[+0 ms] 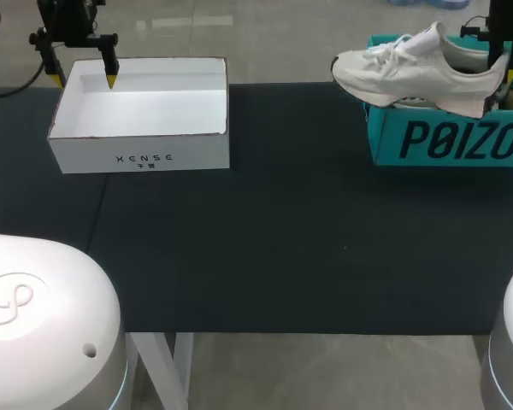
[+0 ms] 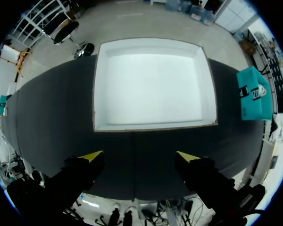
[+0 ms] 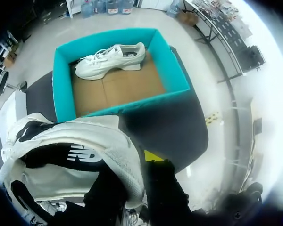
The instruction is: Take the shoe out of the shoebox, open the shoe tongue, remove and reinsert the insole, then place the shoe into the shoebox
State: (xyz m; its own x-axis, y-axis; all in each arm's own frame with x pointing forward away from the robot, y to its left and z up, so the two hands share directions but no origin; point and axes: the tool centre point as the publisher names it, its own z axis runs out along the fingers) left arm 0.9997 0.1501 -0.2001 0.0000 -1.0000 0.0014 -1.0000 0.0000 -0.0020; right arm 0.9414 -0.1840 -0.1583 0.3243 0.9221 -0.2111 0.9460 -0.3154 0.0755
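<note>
1. Table (image 1: 282, 239): covered by a dark mat. It carries two boxes, one toward each far corner.

2. Teal shoebox (image 1: 445, 141): stands at the right far side, lid off. The right wrist view shows a second white shoe (image 3: 111, 59) lying on its side on the cardboard floor, against the far wall.

3. White box (image 1: 141, 158): stands at the left far side, open, with nothing in it.

4. Shoe (image 1: 410, 73): the task's shoe is clear of the shoebox. It hangs in the air above the box's open top, toe pointing toward the table's middle. It touches neither the box nor the mat.

5. Right gripper (image 3: 132, 174): the fingers are closed onto the heel collar of the shoe, one on each side, and carry its full weight.

6. Left gripper (image 2: 139, 157): the fingers are spread wide and grip nothing. It hovers above the near rim of the white box.

Progress assessment: the first step, extraction from the shoebox, appears nearly complete; the shoe is not yet set down. Opening the tongue, removing and reinserting the insole, and returning the shoe to the shoebox all remain.
</note>
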